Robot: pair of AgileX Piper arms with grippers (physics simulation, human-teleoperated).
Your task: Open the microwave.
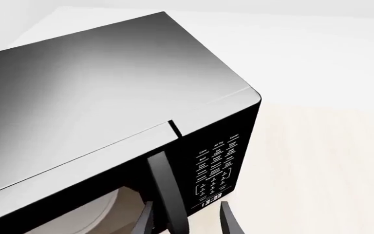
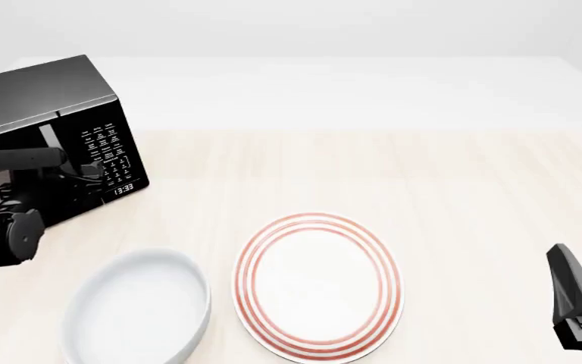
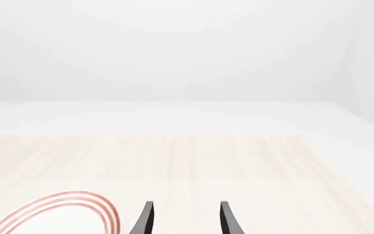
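Left wrist view:
microwave [image 1: 109, 97]: fills most of the frame, glossy top towards the camera, door seam running along the front edge.
door handle [image 1: 167, 190]: a dark vertical bar; its long axis runs up and down the door, just beside the keypad [image 1: 216, 168] and clock [image 1: 211, 200].
left gripper [image 1: 187, 219]: fingers spread apart with nothing between the pads; one fingertip [image 1: 146, 219] sits on the glass side of the handle, the other [image 1: 228, 222] on the keypad side, so the handle lies between them, closer to the first.
contact: seemingly none yet, though the bar partly hides the near finger, so I cannot be sure.
turntable [image 1: 102, 214]: white disc showing faintly through the door glass.

Front view:
microwave [image 2: 54, 144]: far left of the table [image 2: 453, 182], front face angled towards the arms.
left gripper [image 2: 79, 176]: right at the door front; fingers too dark against the door to read here.
right gripper [image 2: 574, 303]: low right corner, well apart from the microwave; the left arm is plainly the nearer.
striped plate [image 2: 318, 284] and white bowl [image 2: 139, 307]: lie between the two arms, near the front edge.

Right wrist view:
right gripper [image 3: 185, 219]: fingers parted, holding nothing, facing bare tabletop with the plate's rim [image 3: 76, 204] to one side.
microwave: not seen.
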